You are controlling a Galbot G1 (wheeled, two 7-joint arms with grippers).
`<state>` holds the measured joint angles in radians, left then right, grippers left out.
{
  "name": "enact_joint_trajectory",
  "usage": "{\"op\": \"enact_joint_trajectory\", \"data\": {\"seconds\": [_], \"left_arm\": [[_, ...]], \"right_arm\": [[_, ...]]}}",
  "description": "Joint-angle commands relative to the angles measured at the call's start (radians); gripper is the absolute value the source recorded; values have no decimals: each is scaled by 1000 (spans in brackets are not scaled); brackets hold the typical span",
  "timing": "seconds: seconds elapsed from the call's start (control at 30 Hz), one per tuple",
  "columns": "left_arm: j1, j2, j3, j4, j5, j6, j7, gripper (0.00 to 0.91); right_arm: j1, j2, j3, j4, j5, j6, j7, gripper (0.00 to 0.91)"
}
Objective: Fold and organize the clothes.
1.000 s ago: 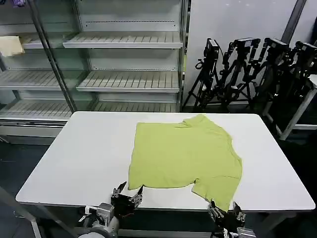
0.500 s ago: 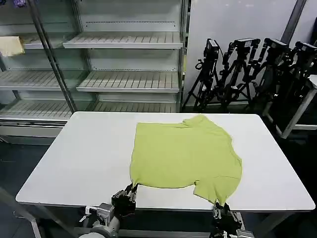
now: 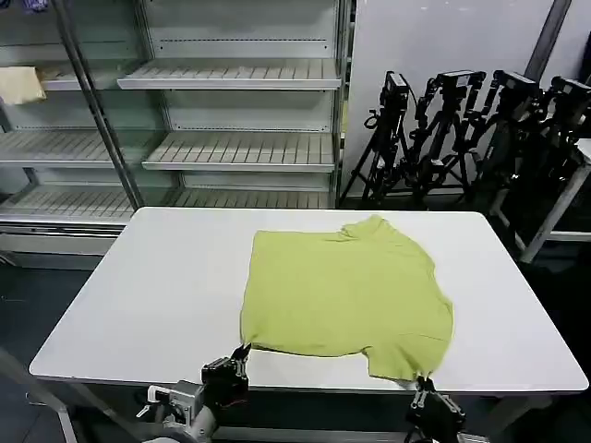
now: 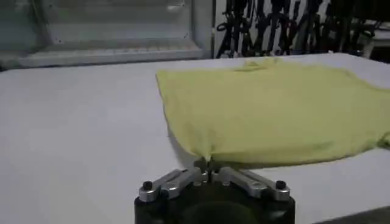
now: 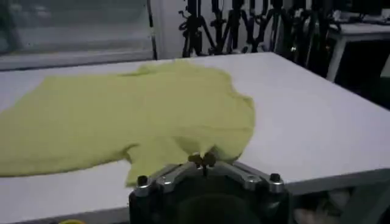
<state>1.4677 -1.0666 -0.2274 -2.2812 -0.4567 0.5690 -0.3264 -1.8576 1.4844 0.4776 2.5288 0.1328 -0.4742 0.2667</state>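
Now on the white desk, its near edge being lifted: a lime T-shirt, spread toward the desk's right half, collar at the right side, hem at the left. Shows a slightly rumpled sleeve at the near right corner, close to the desk's front edge. Plain yellow-green on the upper face.

At the near edge, left of centre, sits the left gripper, fingers closed tight on the shirt's near left corner. Confirmed from the left wrist: left gripper with fingertips meeting, a small peak of cloth pinched up between them, the rest of the shirt stretching away flat over the desk.

Further right along the same edge, the right gripper, fingers likewise shut on the tip of the near sleeve. Seen from the right wrist: right gripper clamped narrow on a fold of the sleeve's edge, shirt fanning out beyond, bare desk off to one side.

Both grippers raised above the desk top, lifting the shirt's near edge.

Behind the desk: a chiller cabinet with slatted shelves, a pale cream cloth on one shelf at the far left. Beside it, against the wall on the right, a cluster of black tripods.
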Motion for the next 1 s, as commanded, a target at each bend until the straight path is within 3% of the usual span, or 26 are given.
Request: {"op": "enact_joint_trajectory", "data": {"seconds": [0.03, 0.33, 1.0], "left_arm": [[21, 21, -62, -94, -14, 1, 7, 20], [-64, 38, -71, -31, -26, -10, 51, 20], [-321, 51, 73, 185, 26, -7, 110, 20]], "right_arm": [[-3, -18, 55, 71, 14, 11, -6, 0], [175, -124, 139, -9, 130, 23, -8, 0], [597, -329, 67, -353, 301, -40, 9, 0]]}}
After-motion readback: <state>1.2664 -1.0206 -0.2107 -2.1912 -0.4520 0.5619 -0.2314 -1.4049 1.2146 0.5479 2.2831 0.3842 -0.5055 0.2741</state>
